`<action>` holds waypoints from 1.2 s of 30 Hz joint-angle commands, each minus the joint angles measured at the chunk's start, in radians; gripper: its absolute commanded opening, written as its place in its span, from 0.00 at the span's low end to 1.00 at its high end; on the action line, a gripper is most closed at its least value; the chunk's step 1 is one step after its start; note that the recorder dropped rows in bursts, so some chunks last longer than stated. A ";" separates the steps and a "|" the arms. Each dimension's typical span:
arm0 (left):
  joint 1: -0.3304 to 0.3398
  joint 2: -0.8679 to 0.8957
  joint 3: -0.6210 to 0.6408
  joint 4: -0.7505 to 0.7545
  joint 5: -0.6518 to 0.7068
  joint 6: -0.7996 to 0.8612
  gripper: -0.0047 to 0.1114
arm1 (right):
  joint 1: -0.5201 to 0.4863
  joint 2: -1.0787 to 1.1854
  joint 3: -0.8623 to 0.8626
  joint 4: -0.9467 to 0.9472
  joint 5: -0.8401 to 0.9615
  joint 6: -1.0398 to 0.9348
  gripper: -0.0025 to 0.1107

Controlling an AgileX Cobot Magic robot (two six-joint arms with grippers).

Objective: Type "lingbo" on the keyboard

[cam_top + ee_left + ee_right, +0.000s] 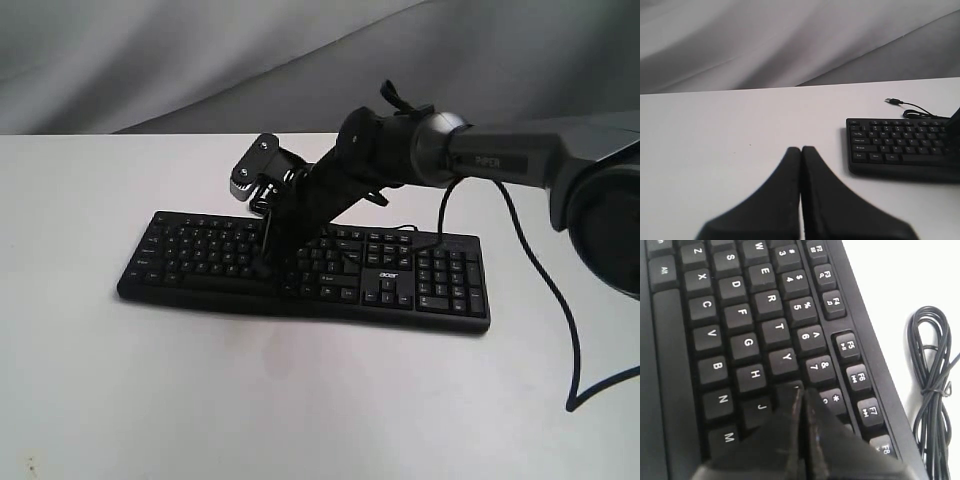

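Note:
The black keyboard [200, 250] lies across the middle of the white table [320, 400], its "acer" logo towards the right. My right gripper [266, 264] reaches over from the right and points down onto the letter keys left of centre. In the right wrist view the right gripper [801, 390] is shut, with nothing between its fingers. Its tips sit on the key just past Y, between J and the 7 and 8 keys of the keyboard [740, 315]. My left gripper [801, 149] is shut and empty over bare table, off the left end of the keyboard [890, 145].
The keyboard's thin black cable [930, 390] lies coiled on the table behind the function keys, and its USB plug [892, 101] rests loose there. The right arm's own cable [540, 290] hangs down at the right. A grey cloth backdrop [150, 60] stands behind the table.

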 commanded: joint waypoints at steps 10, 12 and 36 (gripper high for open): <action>0.001 -0.004 0.005 -0.004 -0.007 -0.002 0.04 | -0.002 -0.001 -0.007 -0.020 0.013 0.015 0.02; 0.001 -0.004 0.005 -0.004 -0.007 -0.002 0.04 | -0.002 -0.001 -0.007 -0.020 0.014 0.017 0.02; 0.001 -0.004 0.005 -0.004 -0.007 -0.002 0.04 | 0.048 -0.038 -0.007 0.012 0.057 0.013 0.02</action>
